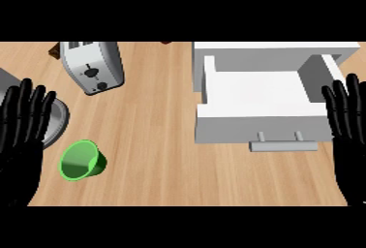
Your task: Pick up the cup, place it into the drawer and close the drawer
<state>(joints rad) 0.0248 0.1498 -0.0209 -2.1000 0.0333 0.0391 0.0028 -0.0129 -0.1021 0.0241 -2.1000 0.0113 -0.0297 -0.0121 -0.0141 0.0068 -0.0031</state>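
A green cup (82, 161) stands upright on the wooden counter at the lower left, its mouth facing up. The white drawer (207, 123) stands pulled open at the right, with a grey handle (283, 144) on its front and nothing visible inside. My left hand (22, 126) is at the left edge, open with fingers up, just left of the cup and not touching it. At the right edge, beside the drawer's right wall, my right hand (347, 121) is open too, fingers up.
A silver toaster (91, 65) stands at the back left. A grey round pan or lid (57, 121) shows partly behind my left hand. The white cabinet body (271, 52) sits behind the drawer. Bare counter lies between cup and drawer.
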